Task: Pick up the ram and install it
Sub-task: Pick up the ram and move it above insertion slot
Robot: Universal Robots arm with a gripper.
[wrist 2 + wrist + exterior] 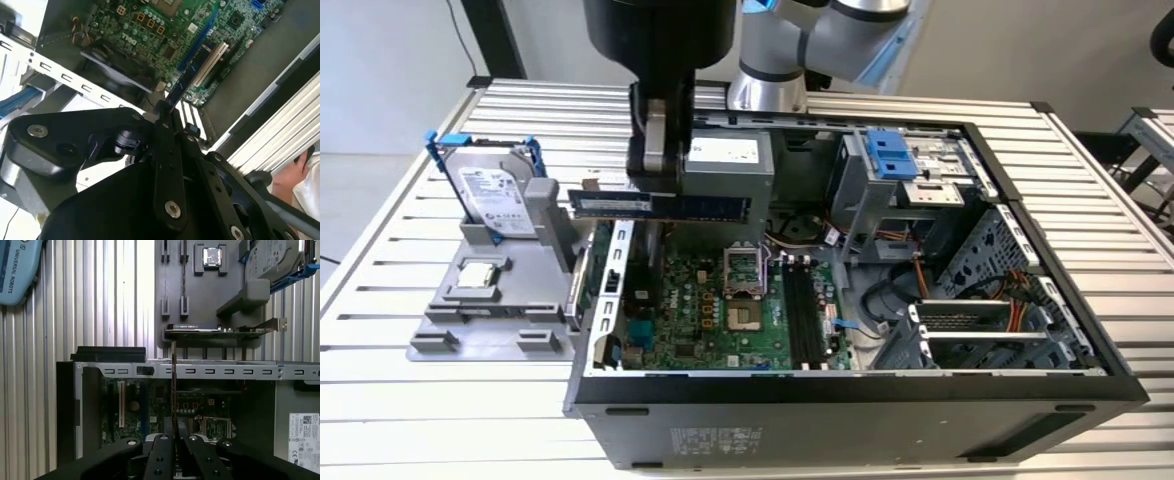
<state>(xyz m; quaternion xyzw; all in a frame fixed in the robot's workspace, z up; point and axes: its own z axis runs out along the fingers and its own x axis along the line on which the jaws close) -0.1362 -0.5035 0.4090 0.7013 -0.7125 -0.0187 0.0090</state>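
Note:
The ram [660,206], a long thin dark-blue stick, hangs level in the air over the open computer case's edge on the exterior view's left. My gripper [655,185] comes down from above and is shut on it near its middle. In the first wrist view the ram [173,385] shows edge-on as a thin line running out from between my fingers [161,450]. In the second wrist view the ram [192,70] points away from my gripper [166,114] toward the motherboard. The black memory slots [803,315] lie lower, further to the exterior view's right.
A grey parts holder [454,330] stands at the exterior view's left of the case [854,400]. It carries a silver hard drive in a blue frame [494,190] and a small square processor chip [480,273]. A person's hand [295,175] is near the table edge.

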